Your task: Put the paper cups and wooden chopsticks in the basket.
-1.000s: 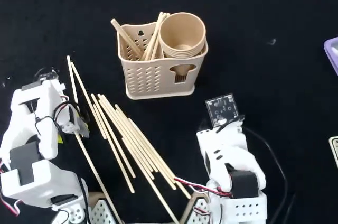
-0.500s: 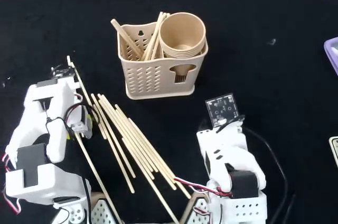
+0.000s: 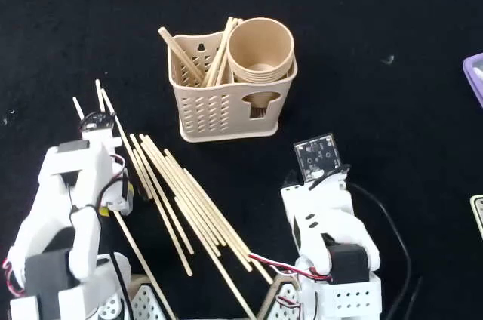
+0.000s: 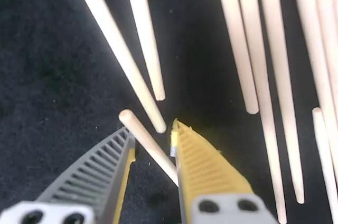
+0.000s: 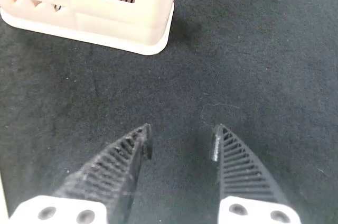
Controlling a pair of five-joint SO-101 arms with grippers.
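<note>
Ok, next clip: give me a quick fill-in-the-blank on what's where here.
The stacked paper cups sit inside the ___.
The left tool is closed on one wooden ___.
The right tool is open and holds ___.
Missing words: basket; chopstick; nothing.

A black-covered table (image 3: pixel 407 131) stretches across the frame. A purple object (image 3: pixel 475 72) juts in at its right edge, and a pale object (image 3: pixel 478 216) sits nearer the front on that same edge. A small light speck (image 3: pixel 387 59) lies on the cloth.
</note>
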